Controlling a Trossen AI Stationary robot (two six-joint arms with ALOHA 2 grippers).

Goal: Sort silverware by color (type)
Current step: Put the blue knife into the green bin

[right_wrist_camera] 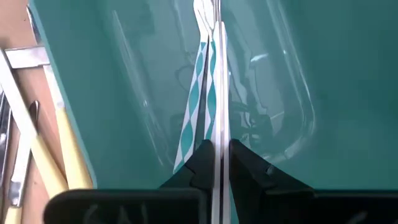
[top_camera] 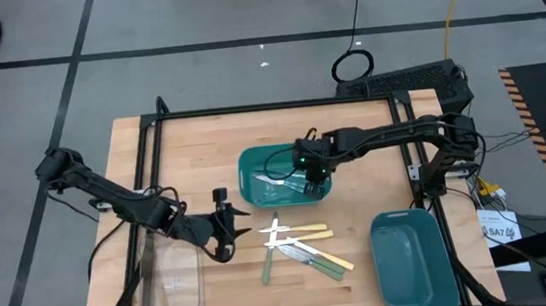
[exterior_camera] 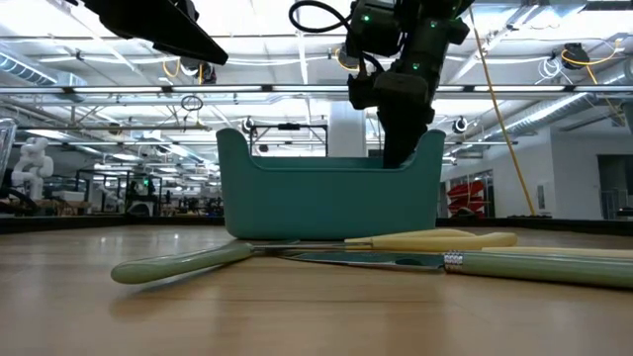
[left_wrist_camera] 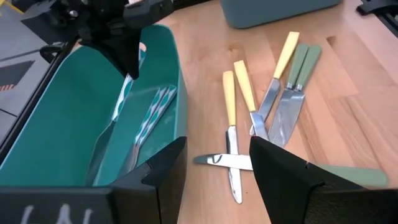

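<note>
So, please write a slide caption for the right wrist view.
Right hand lowers a patterned utensil into the teal bin.

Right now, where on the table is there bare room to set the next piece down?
Bare wood lies between the teal bin and the table's far edge, and between the cutlery pile and the second teal bin. Crowded: in front of the first bin, where the left gripper hovers; the right gripper is inside it.

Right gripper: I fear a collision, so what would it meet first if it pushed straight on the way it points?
Probably the floor of the teal bin: the right gripper, shut on a patterned-handle utensil, points down into it. That utensil would likely touch first; depth is unclear.
</note>
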